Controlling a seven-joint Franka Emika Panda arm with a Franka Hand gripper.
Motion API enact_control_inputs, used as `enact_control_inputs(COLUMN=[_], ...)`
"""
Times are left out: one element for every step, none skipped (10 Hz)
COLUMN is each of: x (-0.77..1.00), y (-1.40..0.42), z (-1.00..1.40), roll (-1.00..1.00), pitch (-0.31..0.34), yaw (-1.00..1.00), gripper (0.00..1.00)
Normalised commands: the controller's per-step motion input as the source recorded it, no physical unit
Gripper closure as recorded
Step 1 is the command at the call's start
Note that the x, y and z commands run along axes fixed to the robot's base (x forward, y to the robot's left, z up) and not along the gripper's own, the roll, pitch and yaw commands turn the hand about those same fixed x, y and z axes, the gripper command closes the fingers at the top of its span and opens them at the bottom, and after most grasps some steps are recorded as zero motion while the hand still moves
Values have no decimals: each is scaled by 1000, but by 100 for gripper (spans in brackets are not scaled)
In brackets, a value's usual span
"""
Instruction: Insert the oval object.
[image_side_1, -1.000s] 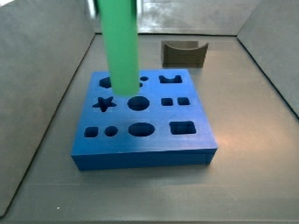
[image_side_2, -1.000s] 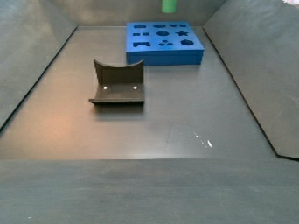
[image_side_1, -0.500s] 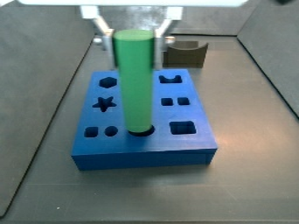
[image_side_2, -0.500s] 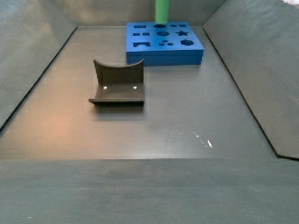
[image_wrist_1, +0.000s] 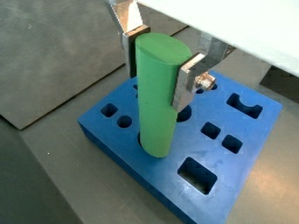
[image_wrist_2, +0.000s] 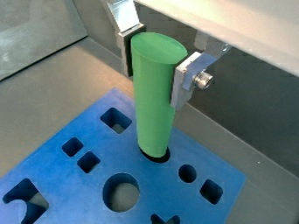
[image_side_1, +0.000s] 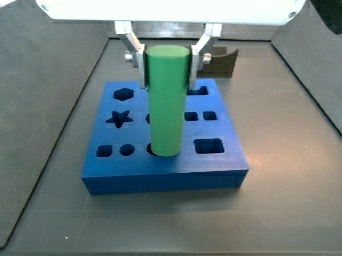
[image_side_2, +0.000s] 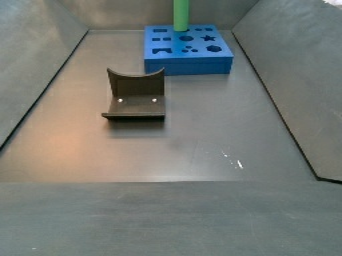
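The oval object (image_side_1: 166, 100) is a tall bright green peg. It stands upright with its lower end just over and to one side of a hole in the front middle of the blue block (image_side_1: 214, 170). It also shows in both wrist views (image_wrist_1: 159, 96) (image_wrist_2: 155, 96) and far back in a side view (image_side_2: 183, 13). My gripper (image_side_1: 167, 62) comes down from above with its silver fingers (image_wrist_1: 187, 79) against the two sides of the peg's top. No gap shows at the pads, so it is shut on the peg. The peg's foot is in view above the hole.
The blue block has several other cut-outs: a star (image_side_1: 119, 119), a hexagon (image_side_1: 123, 93), squares and rounds. A dark grey-brown notched block (image_side_2: 134, 96) lies on the floor apart from the blue block. Grey walls close in the floor.
The peg was carried from over the block's back left to the front middle hole. Since half a second ago it stands straighter and lower, and the gripper has come down with it.
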Motion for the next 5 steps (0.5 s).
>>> enact_control_inputs(x=[-200, -229, -177, -114, 0], y=[100, 100, 120, 74, 0], z=[-260, -151, -83, -86, -211], roll=[30, 0, 0, 0, -16], pitch=[0, 0, 0, 0, 0], yaw=[-80, -74, -91, -71, -114], gripper=[100, 100, 100, 100, 100])
